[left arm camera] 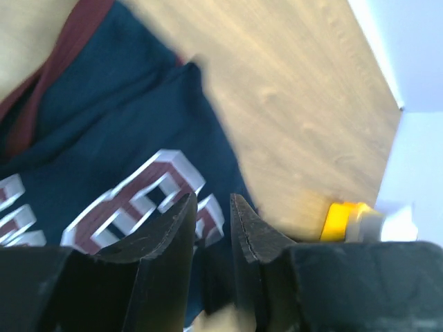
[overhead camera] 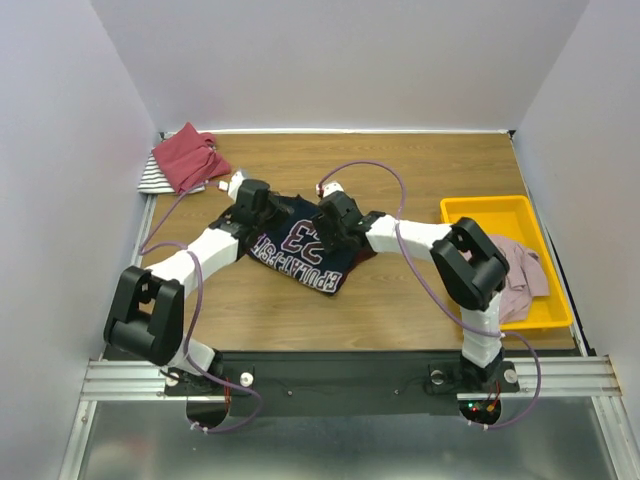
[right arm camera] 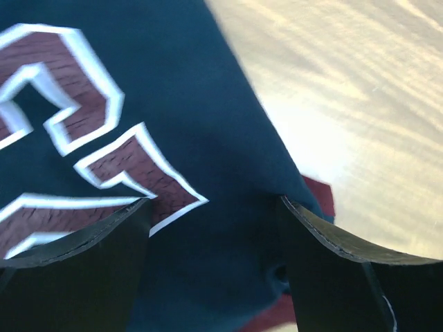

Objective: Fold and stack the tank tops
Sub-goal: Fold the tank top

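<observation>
While the navy tank top [overhead camera: 300,250] lies half-folded mid-bench, neither hand grips it.

It sits in a rough, crooked bundle at the middle of the bench [overhead camera: 430,170], print up. The left hand [left arm camera: 212,202] hangs over its left side, fingers parted by a slim gap with nothing between them. The right hand [right arm camera: 214,204] is spread wide and empty just above its right edge. I count four tank tops: this one, a red one [overhead camera: 185,158] folded on a striped one [overhead camera: 152,182] in the far left corner, and a pale pink one [overhead camera: 518,275] draped in the single yellow tray [overhead camera: 480,210]. By my reckoning the job is about half done: two tops are folded and stacked, and two still need folding.
</observation>
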